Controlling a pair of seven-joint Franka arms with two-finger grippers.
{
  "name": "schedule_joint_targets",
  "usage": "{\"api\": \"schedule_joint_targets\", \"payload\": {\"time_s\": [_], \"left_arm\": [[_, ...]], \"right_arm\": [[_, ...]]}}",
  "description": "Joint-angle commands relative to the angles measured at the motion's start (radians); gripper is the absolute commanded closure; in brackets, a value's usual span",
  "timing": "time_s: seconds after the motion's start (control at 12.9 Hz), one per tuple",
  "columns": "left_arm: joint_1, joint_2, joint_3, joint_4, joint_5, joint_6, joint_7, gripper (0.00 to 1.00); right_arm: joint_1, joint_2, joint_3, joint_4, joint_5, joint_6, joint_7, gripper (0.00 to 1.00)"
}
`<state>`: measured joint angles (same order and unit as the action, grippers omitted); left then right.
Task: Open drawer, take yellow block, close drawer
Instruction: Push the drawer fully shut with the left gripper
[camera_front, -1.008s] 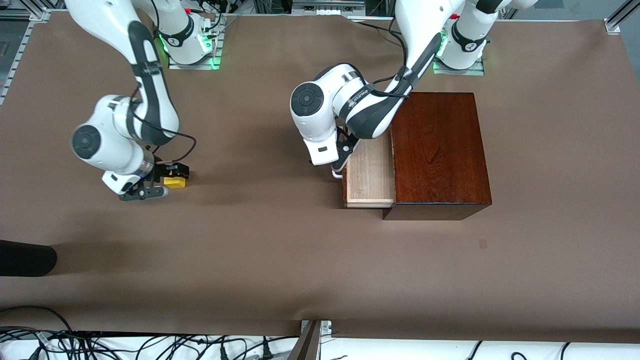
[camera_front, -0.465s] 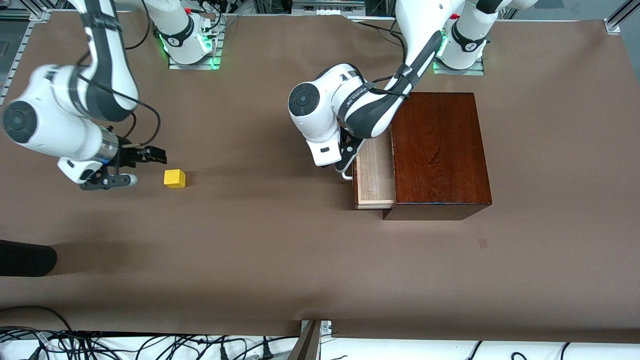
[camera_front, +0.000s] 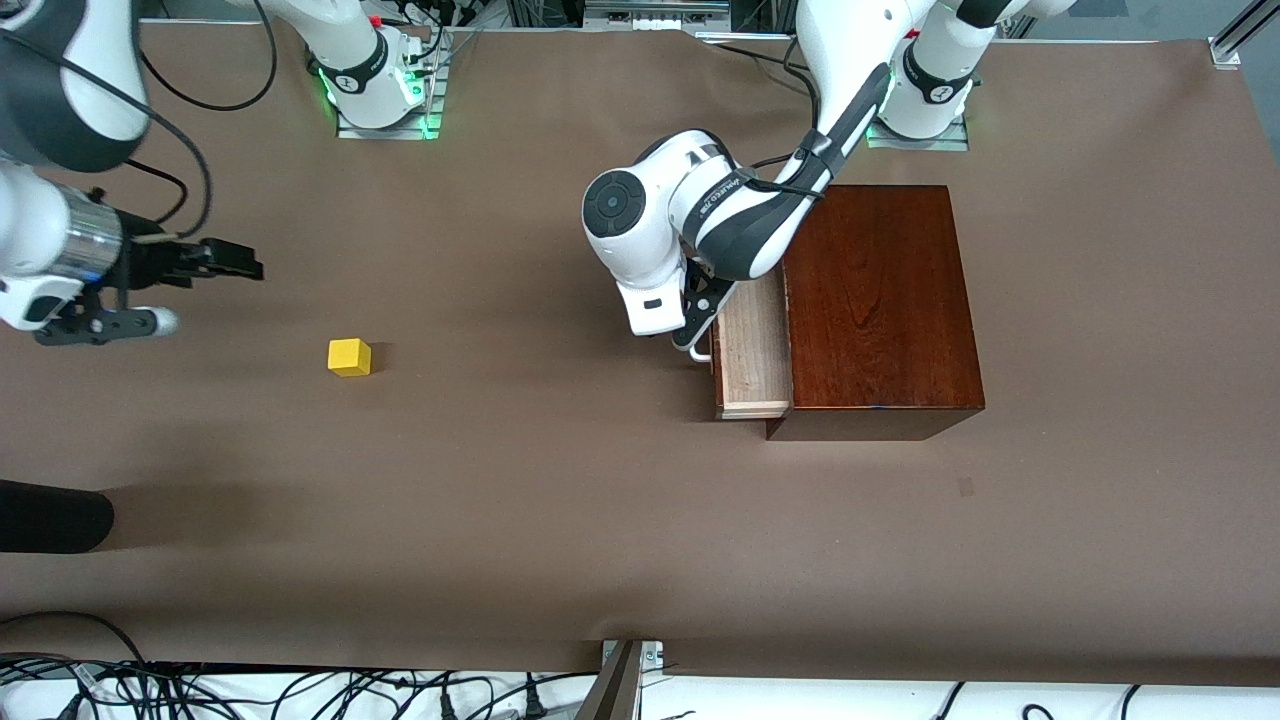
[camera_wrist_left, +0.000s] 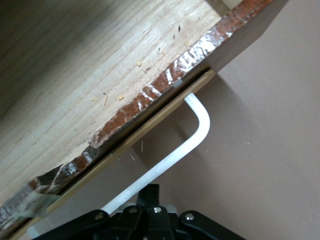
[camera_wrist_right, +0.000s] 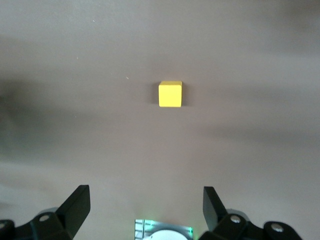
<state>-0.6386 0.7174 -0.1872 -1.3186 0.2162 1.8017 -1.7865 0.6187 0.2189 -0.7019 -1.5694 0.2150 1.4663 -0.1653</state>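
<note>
The yellow block (camera_front: 349, 357) (camera_wrist_right: 170, 94) sits alone on the brown table, toward the right arm's end. My right gripper (camera_front: 195, 293) (camera_wrist_right: 145, 192) hangs open and empty in the air, off to the side of the block and well apart from it. The dark reddish-brown wooden box (camera_front: 880, 300) stands toward the left arm's end. Its drawer (camera_front: 752, 350) (camera_wrist_left: 75, 75) sticks out a short way, pale inside. My left gripper (camera_front: 697, 325) (camera_wrist_left: 152, 192) is shut, with its tips against the white loop handle (camera_front: 700, 352) (camera_wrist_left: 195, 130).
A dark rounded object (camera_front: 50, 515) lies at the table's edge at the right arm's end. Cables (camera_front: 200, 690) and a metal bracket (camera_front: 625, 670) run along the edge nearest the front camera. The arm bases (camera_front: 380, 90) stand along the opposite edge.
My right gripper has risen from near the yellow block and drawn away toward the right arm's end. The drawer has slid farther into the box with my left gripper at its handle.
</note>
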Motion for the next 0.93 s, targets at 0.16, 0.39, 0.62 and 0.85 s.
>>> {"api": "schedule_joint_targets", "payload": {"time_s": [0.16,0.39,0.62,0.85], "left_arm": [[0.088,-0.145,0.018,-0.157,0.046,-0.028,0.105,1.00],[0.109,-0.168,0.018,-0.195,0.046,-0.022,0.139,1.00],[0.116,-0.187,0.017,-0.198,0.037,-0.024,0.150,1.00],[0.132,-0.214,0.006,-0.195,0.028,-0.027,0.171,1.00]], "right_arm": [[-0.461,-0.101,0.526,0.003,-0.136,-0.026,0.085,0.00],[-0.629,-0.153,0.714,-0.026,-0.155,-0.021,0.106,0.00],[-0.628,-0.259,0.716,-0.154,-0.155,0.078,0.106,0.00],[-0.489,-0.253,0.612,-0.139,-0.149,0.097,0.130,0.00]]}}
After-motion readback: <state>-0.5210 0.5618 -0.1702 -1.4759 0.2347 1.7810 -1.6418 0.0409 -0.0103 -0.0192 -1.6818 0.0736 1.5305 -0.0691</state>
